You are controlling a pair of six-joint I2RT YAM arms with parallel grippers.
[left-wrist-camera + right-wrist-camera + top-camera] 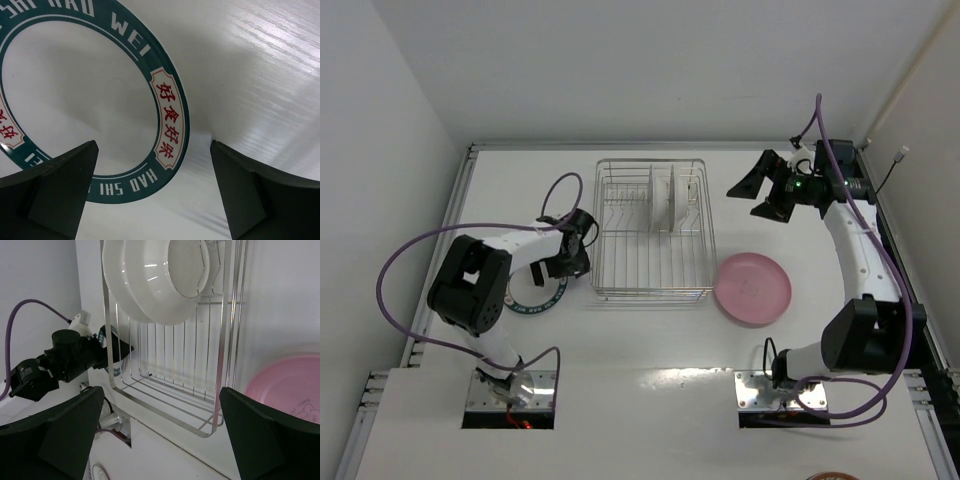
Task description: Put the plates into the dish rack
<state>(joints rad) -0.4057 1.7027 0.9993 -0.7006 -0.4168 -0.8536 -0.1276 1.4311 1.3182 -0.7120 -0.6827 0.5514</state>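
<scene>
Dish rack (652,262): silver wire, centre of the white worktop (640,350). It holds two white plates (666,200), upright on edge and side by side in the right-hand slots; the left slots are bare wire. Pink plate (752,288): flat on the worktop, just beside the rack's near right corner, with faint centre markings too small to read. Lettered plate (532,298): flat on the worktop left of the rack. From above it is largely hidden under the left arm (515,245), and only an arc of dark rim shows. The left wrist view alone gives the lettered plate (170,95) in detail: a dark blue-green rim band with white capitals "WEI" above and "HAO SHI" below, further letters cut off at the top edge, and a cream panel of red characters reading 好食好味. Left jaws: released and spread wide, the lettered plate's rim between them; one finger (60,192) is over the plate's edge, the other over bare worktop, and contact cannot be judged. Right arm (855,250): raised at the far right corner, well apart from the rack. Right jaws: released, empty. The right wrist view alone shows the white plates (150,285) from the side, nested close together and cut off at the top. It also shows the rack's base wires (165,365), a cropped arc of the pink plate (290,390), and the left arm (65,357) beyond the rack.
</scene>
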